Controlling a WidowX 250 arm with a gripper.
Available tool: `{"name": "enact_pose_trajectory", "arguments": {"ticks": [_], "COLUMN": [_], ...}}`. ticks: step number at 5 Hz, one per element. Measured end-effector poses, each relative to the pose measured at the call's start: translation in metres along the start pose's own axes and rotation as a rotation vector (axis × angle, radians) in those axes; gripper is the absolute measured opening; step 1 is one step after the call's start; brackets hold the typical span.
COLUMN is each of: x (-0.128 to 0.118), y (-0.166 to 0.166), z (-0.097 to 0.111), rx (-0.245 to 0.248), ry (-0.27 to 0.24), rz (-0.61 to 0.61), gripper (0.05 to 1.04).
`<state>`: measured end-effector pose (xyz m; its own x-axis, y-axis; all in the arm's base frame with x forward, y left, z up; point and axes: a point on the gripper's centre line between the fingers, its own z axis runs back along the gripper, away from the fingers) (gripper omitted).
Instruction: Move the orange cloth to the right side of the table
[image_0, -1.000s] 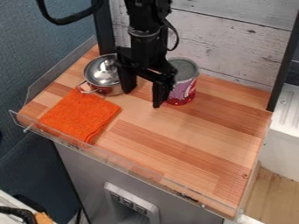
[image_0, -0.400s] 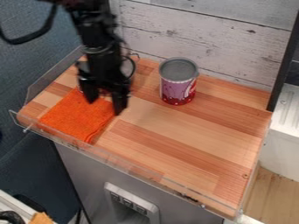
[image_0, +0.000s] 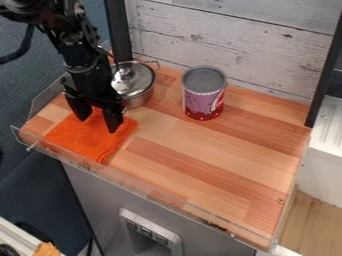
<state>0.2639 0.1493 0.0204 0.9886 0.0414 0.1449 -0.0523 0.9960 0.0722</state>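
My gripper (image_0: 97, 122) hangs over the back part of the orange cloth, its two fingers spread apart with cloth visible between them. The orange cloth (image_0: 83, 140) lies folded and flat at the left front of the wooden table (image_0: 207, 160), near its clear edging. Part of the cloth's back side is hidden behind the fingers. Whether the fingertips touch the cloth, I cannot tell.
A steel pot with a lid (image_0: 136, 89) stands just behind and right of the gripper. A purple and red can (image_0: 203, 95) stands farther right near the back wall. Low clear guards (image_0: 143, 187) run along the left and front edges.
The gripper has moved left and slightly toward the front, from between the pot and can to over the cloth. Cloth, pot and can stay put.
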Motion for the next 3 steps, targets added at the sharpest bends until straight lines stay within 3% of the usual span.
{"name": "enact_pose_trajectory", "arguments": {"ticks": [2,3], "x": [0.010,0.011], "y": [-0.007,-0.035], "z": [-0.017,-0.018], "rx": [0.030,-0.022], "ry": [0.079,0.117], "rz": [-0.046,-0.072], "gripper": [1.001,1.001]}}
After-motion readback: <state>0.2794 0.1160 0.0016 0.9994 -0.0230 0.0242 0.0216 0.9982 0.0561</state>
